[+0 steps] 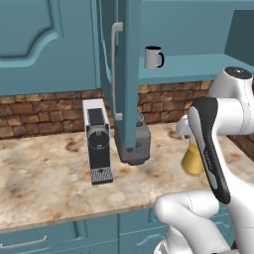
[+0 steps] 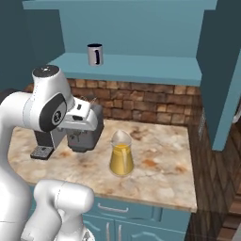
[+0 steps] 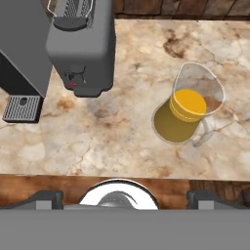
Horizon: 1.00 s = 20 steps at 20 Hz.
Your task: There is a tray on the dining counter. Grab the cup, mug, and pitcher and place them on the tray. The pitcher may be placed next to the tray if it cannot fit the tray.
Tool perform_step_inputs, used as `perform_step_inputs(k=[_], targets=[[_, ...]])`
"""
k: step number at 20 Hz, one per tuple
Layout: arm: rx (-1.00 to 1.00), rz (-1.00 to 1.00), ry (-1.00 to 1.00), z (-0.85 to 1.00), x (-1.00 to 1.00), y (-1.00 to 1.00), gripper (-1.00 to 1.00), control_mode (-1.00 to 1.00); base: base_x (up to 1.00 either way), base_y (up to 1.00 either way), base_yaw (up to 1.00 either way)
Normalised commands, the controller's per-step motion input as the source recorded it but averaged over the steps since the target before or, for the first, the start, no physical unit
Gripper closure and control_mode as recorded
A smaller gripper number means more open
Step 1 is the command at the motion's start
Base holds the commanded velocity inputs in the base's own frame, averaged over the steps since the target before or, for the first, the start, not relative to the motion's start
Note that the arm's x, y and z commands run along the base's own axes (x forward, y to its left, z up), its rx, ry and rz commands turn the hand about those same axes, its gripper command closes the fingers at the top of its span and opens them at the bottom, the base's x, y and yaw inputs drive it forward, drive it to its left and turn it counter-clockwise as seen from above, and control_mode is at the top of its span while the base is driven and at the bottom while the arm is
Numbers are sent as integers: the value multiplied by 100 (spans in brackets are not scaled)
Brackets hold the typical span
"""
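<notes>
Clear conical glass pitcher (image 3: 188, 111) on veined marble, end effector (image 3: 125, 197) released above.

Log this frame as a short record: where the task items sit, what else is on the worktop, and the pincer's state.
pitcher: upright on the marble worktop, orange liquid inside
mug: on the teal shelf above the worktop, handle dark
toaster: grey, left of the pitcher, apart from it
coffee machine: further left on the worktop
pincer: open, above the worktop, holding nothing
cabinet door: open, hanging over the toaster
</notes>
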Motion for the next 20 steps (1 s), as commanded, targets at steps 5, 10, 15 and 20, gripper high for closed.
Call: perform_step_inputs(k=[5,10,15,20], targets=[[0,0,0,0,0,0,-100,100,14,-17,-7],[0,0,0,0,0,0,-100,100,12,-3,-8],[0,0,0,0,0,0,-100,100,9,0,-8],[0,0,2,0,4,0,-100,-100,12,0,0]])
